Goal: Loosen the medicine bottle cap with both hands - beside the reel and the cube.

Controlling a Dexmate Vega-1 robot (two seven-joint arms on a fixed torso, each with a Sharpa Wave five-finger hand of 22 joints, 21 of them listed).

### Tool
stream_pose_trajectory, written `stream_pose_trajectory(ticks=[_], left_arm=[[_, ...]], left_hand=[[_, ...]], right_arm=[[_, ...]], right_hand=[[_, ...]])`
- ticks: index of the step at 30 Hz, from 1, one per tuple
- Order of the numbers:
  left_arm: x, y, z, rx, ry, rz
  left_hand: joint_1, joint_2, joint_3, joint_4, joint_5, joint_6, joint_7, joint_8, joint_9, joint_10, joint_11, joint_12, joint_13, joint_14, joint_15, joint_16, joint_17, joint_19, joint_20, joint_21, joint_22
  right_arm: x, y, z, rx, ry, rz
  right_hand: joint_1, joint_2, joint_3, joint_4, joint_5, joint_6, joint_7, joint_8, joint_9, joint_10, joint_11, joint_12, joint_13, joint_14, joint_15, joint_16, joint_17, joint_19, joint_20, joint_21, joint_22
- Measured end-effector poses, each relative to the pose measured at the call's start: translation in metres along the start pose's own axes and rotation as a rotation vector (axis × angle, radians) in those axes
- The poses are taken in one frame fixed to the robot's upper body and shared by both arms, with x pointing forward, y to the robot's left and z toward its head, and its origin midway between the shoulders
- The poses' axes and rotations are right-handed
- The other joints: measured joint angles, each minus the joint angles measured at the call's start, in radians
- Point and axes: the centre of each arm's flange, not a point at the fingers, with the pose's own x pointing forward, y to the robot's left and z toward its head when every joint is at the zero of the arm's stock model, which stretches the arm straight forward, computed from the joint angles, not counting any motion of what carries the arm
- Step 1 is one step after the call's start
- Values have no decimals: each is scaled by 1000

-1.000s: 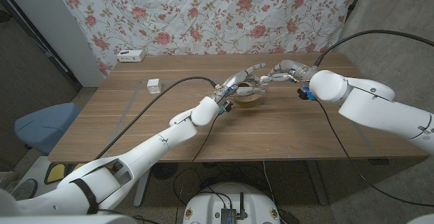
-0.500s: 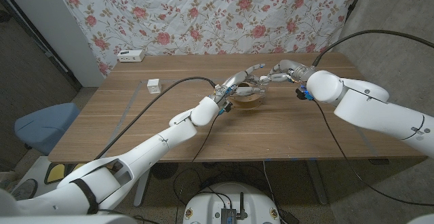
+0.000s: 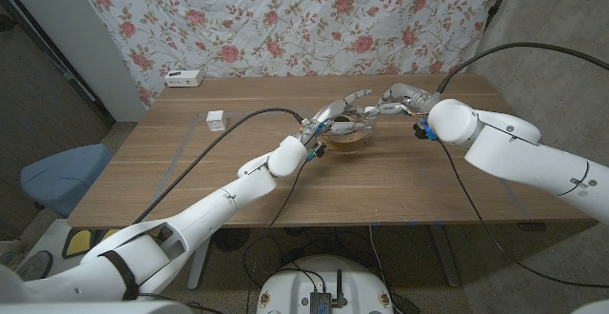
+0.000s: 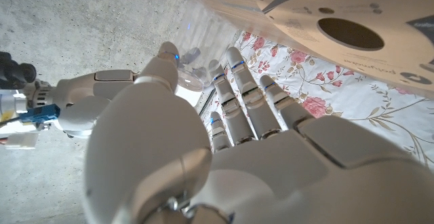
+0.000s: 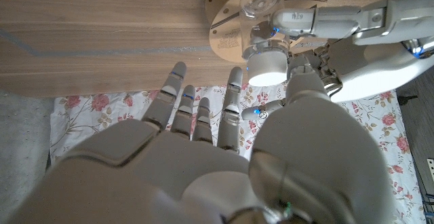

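Cap (image 5: 266, 68) between right-hand fingers (image 5: 234, 102).

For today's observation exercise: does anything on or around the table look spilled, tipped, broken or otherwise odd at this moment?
Nothing stands out. The medicine bottle is between the left hand and right hand, its white cap on, over the flat reel. The cube and a white box sit squarely on the table. No spill shows.

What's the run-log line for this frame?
left hand: holds bottle | right hand: fingers at cap | reel: under bottle
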Motion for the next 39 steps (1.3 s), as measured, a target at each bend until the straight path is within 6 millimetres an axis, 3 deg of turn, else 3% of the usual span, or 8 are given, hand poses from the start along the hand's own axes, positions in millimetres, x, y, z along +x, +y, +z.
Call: stream_pose_trajectory(ticks=[31,39], left_arm=[[2,1,-1,-3,2,-6],[2,1,0,-4,-4,-7]], left_hand=[[0,0,5,5,-2,5,5,0,0,6,6,2,-1,0,0,0,0,0,0,0,0],[0,0,5,5,-3,5,5,0,0,6,6,4,-1,0,0,0,0,0,0,0,0]], right_arm=[[5,2,3,-8,-1,-28],[5,3,3,-7,-1,-31]], right_hand=[[61,16,37,-6,0,131,-49,92,35,69,-26,8,0,43,-43,8,8,23,-23,1,0],[66,19,44,-8,-8,152,-49,113,43,80,-30,8,0,48,-48,8,9,25,-25,1,0]])
